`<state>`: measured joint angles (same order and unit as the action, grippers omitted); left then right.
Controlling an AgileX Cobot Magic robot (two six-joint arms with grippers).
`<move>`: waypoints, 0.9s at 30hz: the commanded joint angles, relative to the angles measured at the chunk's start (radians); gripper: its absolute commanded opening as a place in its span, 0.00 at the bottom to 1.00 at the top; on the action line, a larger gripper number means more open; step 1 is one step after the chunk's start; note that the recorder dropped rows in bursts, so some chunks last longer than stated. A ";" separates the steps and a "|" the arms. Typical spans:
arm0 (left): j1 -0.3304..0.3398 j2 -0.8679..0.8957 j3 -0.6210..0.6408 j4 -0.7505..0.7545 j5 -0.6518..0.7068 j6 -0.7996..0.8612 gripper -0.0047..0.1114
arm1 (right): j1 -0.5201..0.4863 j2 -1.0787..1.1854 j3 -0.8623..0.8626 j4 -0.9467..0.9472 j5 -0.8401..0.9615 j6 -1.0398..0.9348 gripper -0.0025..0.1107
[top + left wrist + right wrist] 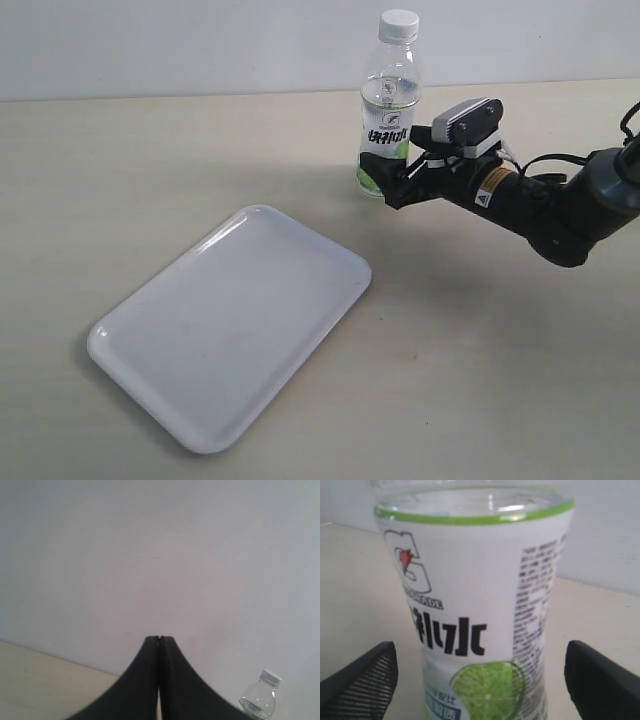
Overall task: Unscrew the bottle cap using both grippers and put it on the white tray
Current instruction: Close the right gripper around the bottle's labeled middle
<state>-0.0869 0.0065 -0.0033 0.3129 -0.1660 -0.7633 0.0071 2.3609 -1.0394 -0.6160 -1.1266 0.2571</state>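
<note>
The bottle stands upright on the table at the back, behind the white tray, with the white bottle cap on its neck. My right gripper is at the bottle's lower label. In the right wrist view the label fills the gap, and the right gripper is open, a finger on each side with space to the bottle. My left gripper is shut on nothing and faces a pale wall. The bottle and its cap show small beside it. The exterior view does not show the left gripper.
The beige table runs back to a pale wall. The right arm reaches in from the right edge, low over the table. The tray lies at an angle at the front left.
</note>
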 commanded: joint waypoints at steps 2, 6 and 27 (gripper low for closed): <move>-0.006 -0.006 0.003 -0.006 0.001 -0.003 0.04 | 0.004 0.001 -0.006 -0.012 -0.023 0.042 0.78; -0.006 -0.006 0.003 -0.006 0.001 -0.003 0.04 | 0.004 0.001 -0.006 -0.012 -0.025 0.062 0.78; -0.006 -0.006 0.003 -0.006 0.001 -0.007 0.04 | 0.004 0.029 -0.049 -0.027 -0.019 0.005 0.78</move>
<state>-0.0869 0.0065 -0.0033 0.3129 -0.1660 -0.7658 0.0071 2.3725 -1.0845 -0.6266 -1.1390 0.2720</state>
